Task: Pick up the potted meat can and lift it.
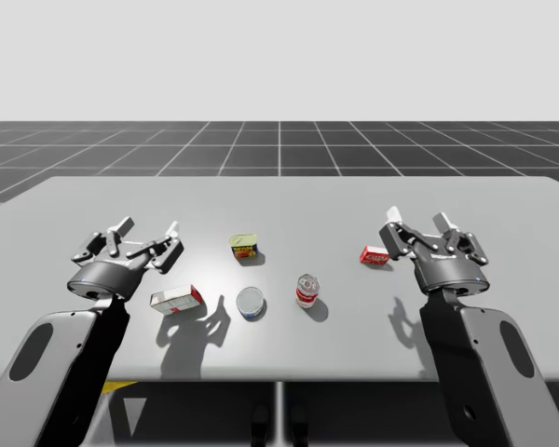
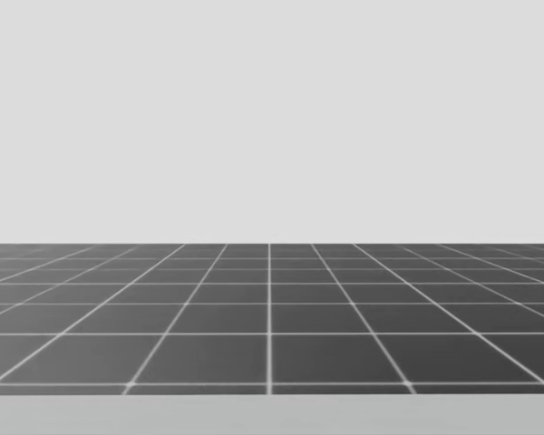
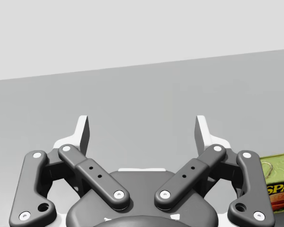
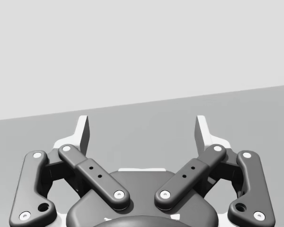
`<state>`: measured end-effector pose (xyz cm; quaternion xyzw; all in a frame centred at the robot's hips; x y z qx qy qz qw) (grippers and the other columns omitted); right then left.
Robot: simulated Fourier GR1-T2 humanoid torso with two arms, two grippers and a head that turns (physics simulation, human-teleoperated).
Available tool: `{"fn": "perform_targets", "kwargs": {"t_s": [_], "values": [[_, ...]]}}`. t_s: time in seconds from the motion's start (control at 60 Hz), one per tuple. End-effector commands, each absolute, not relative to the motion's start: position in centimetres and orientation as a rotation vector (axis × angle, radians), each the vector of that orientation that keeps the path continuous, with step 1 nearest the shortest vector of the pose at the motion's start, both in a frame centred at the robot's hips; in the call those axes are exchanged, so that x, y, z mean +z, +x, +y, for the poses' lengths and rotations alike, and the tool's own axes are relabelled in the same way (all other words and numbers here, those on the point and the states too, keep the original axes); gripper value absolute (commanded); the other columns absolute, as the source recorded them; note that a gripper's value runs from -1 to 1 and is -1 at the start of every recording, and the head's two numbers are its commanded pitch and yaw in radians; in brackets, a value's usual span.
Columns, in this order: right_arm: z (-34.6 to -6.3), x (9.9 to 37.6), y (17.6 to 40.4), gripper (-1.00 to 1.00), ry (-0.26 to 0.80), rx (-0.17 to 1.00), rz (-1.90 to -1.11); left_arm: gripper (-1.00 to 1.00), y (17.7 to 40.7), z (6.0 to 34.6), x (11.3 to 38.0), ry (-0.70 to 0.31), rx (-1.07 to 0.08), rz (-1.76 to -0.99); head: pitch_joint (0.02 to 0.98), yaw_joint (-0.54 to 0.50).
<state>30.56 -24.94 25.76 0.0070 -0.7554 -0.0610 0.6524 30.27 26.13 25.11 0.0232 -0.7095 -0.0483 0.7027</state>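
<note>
My left gripper (image 1: 147, 231) hangs over the left part of the table (image 1: 289, 200). Its fingers (image 3: 83, 135) are spread wide, with nothing between them and nothing touching them. My right gripper (image 1: 419, 222) is over the right part of the table, and its fingers are just as far apart around bare air.

The potted meat can (image 1: 244, 247) stands on the table near the middle, off to the right of my left gripper and apart from it. It is a short, rounded-corner rectangular can with a yellow-green top and a darker label on its side. In the left wrist view it sits beside the gripper, outside the right-hand finger.

A red and white box (image 1: 176, 299) lies close under my left gripper. A blue and white can (image 1: 251, 303) stands upright just beside the box, and a red and white can (image 1: 306, 290) stands upright near it. A small red box (image 1: 374, 255) lies just beside my right gripper. The head view shows a dark gridded floor (image 2: 272, 308).
</note>
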Motion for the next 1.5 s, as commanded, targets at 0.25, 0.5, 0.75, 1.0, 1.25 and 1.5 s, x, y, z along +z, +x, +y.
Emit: {"fn": "perform_targets", "kwargs": {"t_s": [0.25, 0.5, 0.75, 1.0, 1.25, 1.5], "values": [[-25.0, 25.7, 30.6, -1.00, 0.008, -0.132, -1.717, -1.00, 30.3, 26.0, 25.1, 0.050, -0.115, -1.573, 0.136, -0.01], [-25.0, 25.7, 30.7, -1.00, 0.000, -0.124, -1.715, -1.00, 30.3, 25.9, 25.1, 0.052, -0.119, -1.569, 0.306, 0.01], [-24.9, 25.6, 30.7, -1.00, -0.011, -0.111, -1.706, -1.00, 30.3, 25.9, 25.0, 0.053, -0.126, -1.564, 0.478, 0.04], [-24.8, 25.5, 30.7, -1.00, -0.025, -0.101, -1.701, -1.00, 30.4, 25.8, 24.9, 0.053, -0.136, -1.557, 0.631, 0.12], [-24.6, 25.4, 30.7, -1.00, -0.031, -0.094, -1.698, -1.00, 30.3, 25.5, 24.9, 0.042, -0.146, -1.551, 0.730, 0.16], [-24.5, 25.4, 30.8, -1.00, -0.039, -0.093, -1.696, -1.00, 29.0, 22.6, 25.4, -0.097, -0.194, -1.505, 0.730, 0.16]]}}
